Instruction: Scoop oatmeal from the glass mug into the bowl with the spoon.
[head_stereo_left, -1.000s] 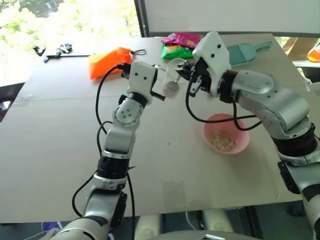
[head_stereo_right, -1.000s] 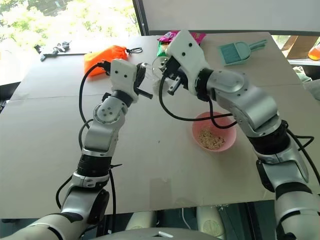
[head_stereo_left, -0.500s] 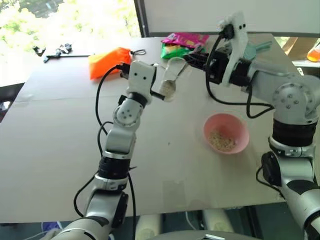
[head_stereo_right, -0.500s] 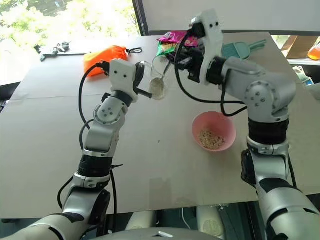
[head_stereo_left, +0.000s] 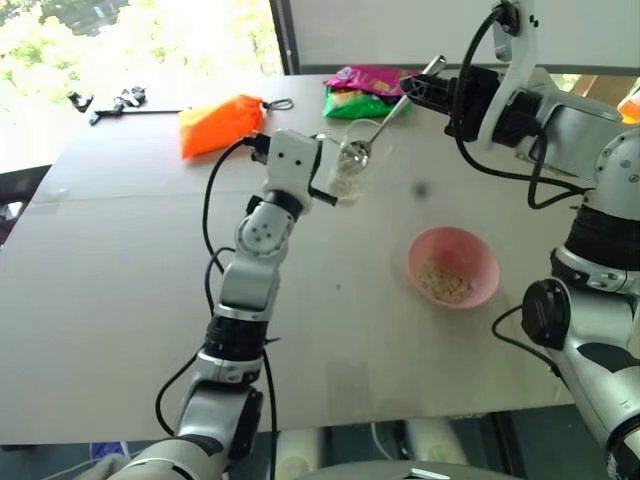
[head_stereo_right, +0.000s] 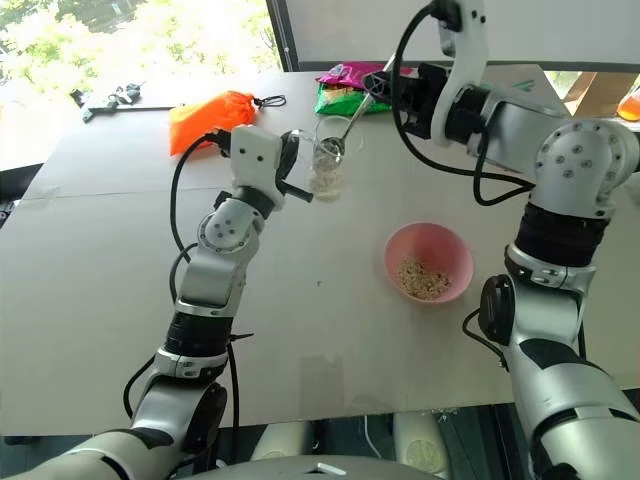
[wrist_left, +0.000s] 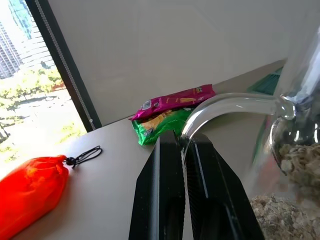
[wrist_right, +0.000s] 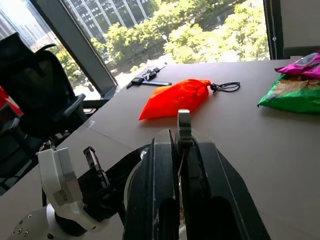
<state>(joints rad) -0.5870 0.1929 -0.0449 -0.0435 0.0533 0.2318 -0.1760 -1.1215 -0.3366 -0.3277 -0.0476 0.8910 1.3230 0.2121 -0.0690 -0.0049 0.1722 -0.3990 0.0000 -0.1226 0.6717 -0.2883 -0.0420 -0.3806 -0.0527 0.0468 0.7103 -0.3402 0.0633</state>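
Spoon bowl dips into held glass mug.

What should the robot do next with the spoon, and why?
Probably lift the spoon out and carry it over to the bowl. The right hand holds its handle, and its scoop sits in the glass mug, gripped by the left hand. The oatmeal in the bowl shows where scoops go.

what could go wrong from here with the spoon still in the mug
The left hand holds the glass mug off the table only by its handle, so a nudge from the spoon could tip it. The bowl sits well off to the side, so oatmeal may spill during the carry.
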